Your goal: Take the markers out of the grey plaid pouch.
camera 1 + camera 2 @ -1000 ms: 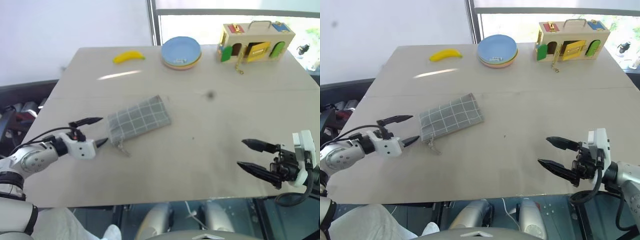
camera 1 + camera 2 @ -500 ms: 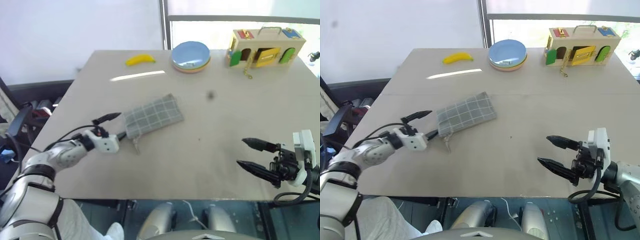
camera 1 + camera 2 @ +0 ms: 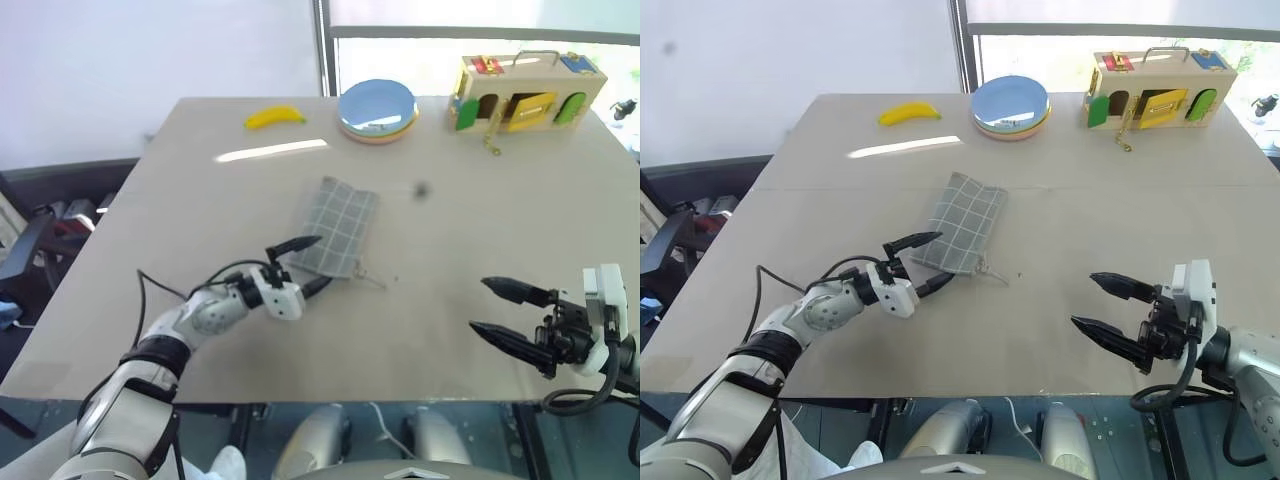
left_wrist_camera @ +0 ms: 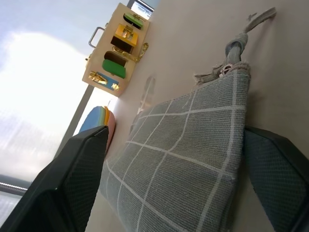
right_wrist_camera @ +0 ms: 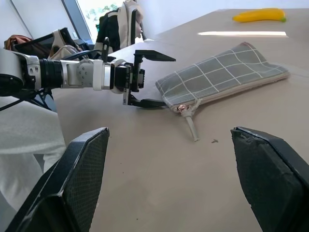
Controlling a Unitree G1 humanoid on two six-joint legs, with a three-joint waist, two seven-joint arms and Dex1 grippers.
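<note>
Nearest you, your right tool (image 3: 500, 311) hangs over the near right edge of the worktop (image 3: 470, 220), black fingers spread wide and holding nothing, just where it stood a second ago. Your left tool (image 3: 306, 268) has swept in from the left side towards the middle. Its fingers stand wide apart and now straddle the near end of the grey plaid pouch (image 3: 338, 227), one finger above the fabric and one low beside it; in the left wrist view the pouch (image 4: 193, 159) lies between the two fingers with nothing clamped.

The pouch itself has turned. A second ago it lay crosswise, left of centre; now it lies nearly lengthwise near the middle, its zipper pull cord (image 3: 371, 277) trailing off the near corner towards your right. It lies flat and looks zipped shut, and you cannot see the markers.

Room to move: bare worktop runs between the pouch and your right tool, and more to the left of your left arm. The pouch sits well clear of every edge.

Farther back, well apart from the pouch, lie the yellow banana (image 3: 275, 117), the stack of plates (image 3: 376, 107) with a blue one on top, and the wooden latch box (image 3: 530, 87) at the far right corner.
</note>
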